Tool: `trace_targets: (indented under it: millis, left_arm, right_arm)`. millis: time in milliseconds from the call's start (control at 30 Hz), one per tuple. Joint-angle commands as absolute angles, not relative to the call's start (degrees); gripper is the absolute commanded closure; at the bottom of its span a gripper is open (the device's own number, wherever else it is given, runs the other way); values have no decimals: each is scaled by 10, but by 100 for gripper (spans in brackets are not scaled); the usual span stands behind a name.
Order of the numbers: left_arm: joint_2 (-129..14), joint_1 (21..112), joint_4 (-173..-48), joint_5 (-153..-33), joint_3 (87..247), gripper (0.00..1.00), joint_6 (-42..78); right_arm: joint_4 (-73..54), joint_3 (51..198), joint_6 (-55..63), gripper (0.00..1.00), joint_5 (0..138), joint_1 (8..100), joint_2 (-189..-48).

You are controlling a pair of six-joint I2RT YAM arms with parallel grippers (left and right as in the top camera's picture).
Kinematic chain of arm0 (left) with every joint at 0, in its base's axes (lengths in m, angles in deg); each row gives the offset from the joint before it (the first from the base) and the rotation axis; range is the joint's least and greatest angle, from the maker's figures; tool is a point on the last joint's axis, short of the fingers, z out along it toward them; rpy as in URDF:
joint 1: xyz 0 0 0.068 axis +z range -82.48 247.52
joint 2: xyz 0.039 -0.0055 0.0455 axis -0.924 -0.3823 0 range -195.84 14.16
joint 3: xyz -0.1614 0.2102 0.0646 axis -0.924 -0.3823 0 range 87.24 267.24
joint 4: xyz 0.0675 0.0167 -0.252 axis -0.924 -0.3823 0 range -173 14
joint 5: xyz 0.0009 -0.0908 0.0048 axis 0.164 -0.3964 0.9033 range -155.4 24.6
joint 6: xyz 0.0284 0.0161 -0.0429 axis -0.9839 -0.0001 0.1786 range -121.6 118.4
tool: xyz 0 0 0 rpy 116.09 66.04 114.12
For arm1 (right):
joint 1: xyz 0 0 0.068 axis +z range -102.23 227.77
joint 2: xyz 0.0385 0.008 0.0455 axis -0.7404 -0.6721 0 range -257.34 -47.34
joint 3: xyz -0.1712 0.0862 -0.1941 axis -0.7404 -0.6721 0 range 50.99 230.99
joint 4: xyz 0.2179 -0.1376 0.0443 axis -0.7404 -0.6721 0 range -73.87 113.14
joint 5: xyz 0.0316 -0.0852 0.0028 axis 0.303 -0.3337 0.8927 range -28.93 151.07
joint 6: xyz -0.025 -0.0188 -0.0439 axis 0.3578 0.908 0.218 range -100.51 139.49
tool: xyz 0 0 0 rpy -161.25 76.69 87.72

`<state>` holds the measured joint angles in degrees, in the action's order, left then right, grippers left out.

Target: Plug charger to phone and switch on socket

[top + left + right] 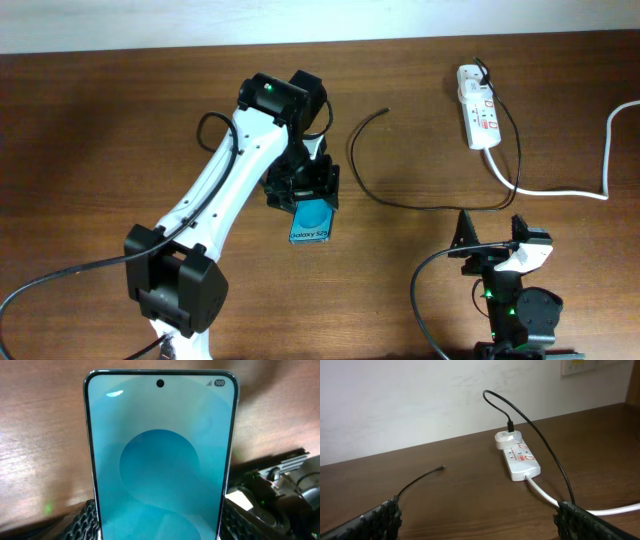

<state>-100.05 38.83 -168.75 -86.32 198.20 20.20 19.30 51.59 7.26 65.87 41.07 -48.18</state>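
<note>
While left jaws clamp phone (312, 222) reading "Galaxy S25", "100" top corner, right jaws gape wide, empty.

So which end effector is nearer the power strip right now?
Right. The right end effector sits open, below the power strip in the overhead view; the left end effector is farther off across the table, gripping the phone.
</note>
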Motion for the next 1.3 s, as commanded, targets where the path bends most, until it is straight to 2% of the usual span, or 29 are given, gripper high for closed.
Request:
trace_targets:
  millis: [0, 67, 367, 400, 567, 700, 900, 1000, 1133, 1267]
  left_arm:
    - [-979, 402, -1680, -855, 1996, 64, 193]
    - [-979, 416, -1681, -855, 1999, 64, 193]
    - [-973, 493, -1665, -832, 2054, 67, 193]
    - [-971, 495, -1659, -825, 2054, 69, 193]
    - [-957, 494, -1623, -820, 2054, 69, 211]
    - [-948, 494, -1605, -820, 2054, 68, 220]
    - [-947, 494, -1587, -821, 2054, 66, 247]
    - [-947, 494, -1570, -821, 2054, 64, 247]
    - [-947, 495, -1553, -821, 2054, 63, 247]
    - [-947, 495, -1542, -821, 2054, 62, 258]
  right_arm:
    - [199, 513, 2, 2, 763, 415, -477]
    - [204, 513, -89, 2, 881, 415, -477]
    - [186, 513, -104, 2, 1293, 415, -476]
    - [186, 513, -158, 2, 1316, 415, -477]
    - [186, 513, -279, 2, 1325, 415, -477]
    - [189, 526, -290, 2, 1319, 415, -477]
    - [188, 569, -290, 2, 1229, 415, -481]
    - [171, 572, -240, 2, 1171, 415, -514]
    - [164, 594, -169, 2, 1129, 415, -626]
    - [109, 742, -76, 2, 1100, 415, -815]
